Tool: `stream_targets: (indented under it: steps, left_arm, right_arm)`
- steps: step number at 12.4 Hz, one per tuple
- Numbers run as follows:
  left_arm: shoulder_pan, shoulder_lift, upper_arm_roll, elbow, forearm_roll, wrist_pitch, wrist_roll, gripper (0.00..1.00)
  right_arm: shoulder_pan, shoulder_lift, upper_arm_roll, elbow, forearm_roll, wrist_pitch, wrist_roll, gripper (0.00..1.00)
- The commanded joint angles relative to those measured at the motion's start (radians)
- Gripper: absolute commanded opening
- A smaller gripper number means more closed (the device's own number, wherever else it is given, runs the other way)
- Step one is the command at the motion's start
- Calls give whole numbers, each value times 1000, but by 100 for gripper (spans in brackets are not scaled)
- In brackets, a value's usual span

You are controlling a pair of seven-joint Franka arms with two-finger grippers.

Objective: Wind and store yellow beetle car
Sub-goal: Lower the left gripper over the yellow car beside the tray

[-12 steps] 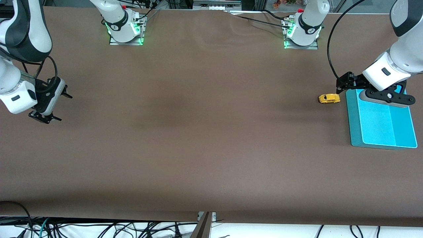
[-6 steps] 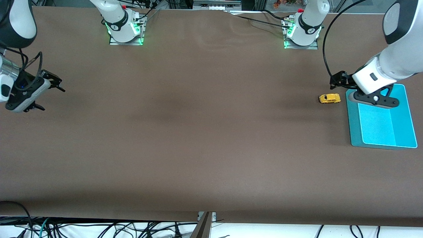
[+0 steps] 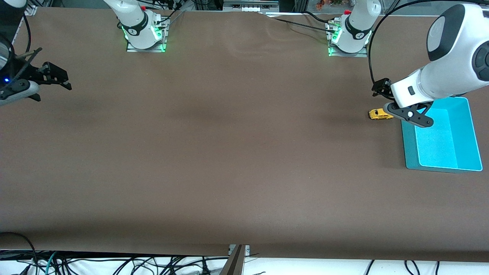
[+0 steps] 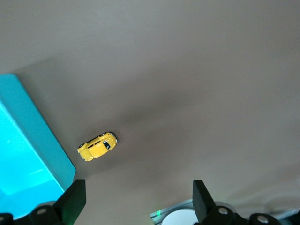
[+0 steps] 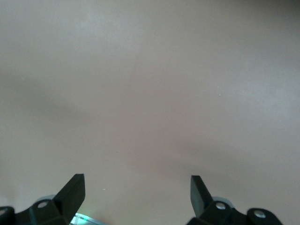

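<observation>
The yellow beetle car [image 3: 380, 114] stands on the brown table at the left arm's end, right beside the teal bin [image 3: 439, 149] and outside it. My left gripper [image 3: 409, 115] hangs open over the bin's corner next to the car. In the left wrist view the car [image 4: 97, 146] lies on its wheels beside the bin's rim [image 4: 28, 136], apart from my open left gripper [image 4: 138, 192], which holds nothing. My right gripper [image 3: 51, 84] hovers open and empty at the right arm's end of the table. The right wrist view has only bare tabletop past the open right gripper [image 5: 137, 190].
Both arm bases with green lights [image 3: 145, 38] [image 3: 347, 42] stand along the table's edge farthest from the front camera. Cables [image 3: 114, 263] hang below the nearest edge. The brown cloth [image 3: 229, 133] spreads between the two arms.
My left gripper has slid from over the bin toward the car. My right gripper has drawn back toward the table's end and turned. The car has not moved.
</observation>
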Motion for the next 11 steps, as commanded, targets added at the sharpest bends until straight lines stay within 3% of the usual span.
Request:
stream_targets:
  steps: [1, 5, 7, 11]
  left_arm:
    - [22, -72, -4, -154, 76, 74, 185, 100]
    - [127, -126, -3, -431, 95, 389, 548, 100]
    - [171, -118, -3, -512, 95, 499, 722, 100]
    - [235, -54, -3, -627, 95, 733, 900, 100]
  right_arm:
    - [29, 7, -16, 60, -5, -62, 115, 99]
    - [65, 9, -25, 120, -8, -157, 230, 99]
    - [133, 14, -90, 134, -25, -174, 232, 99]
    - [132, 18, -92, 144, -27, -171, 233, 99]
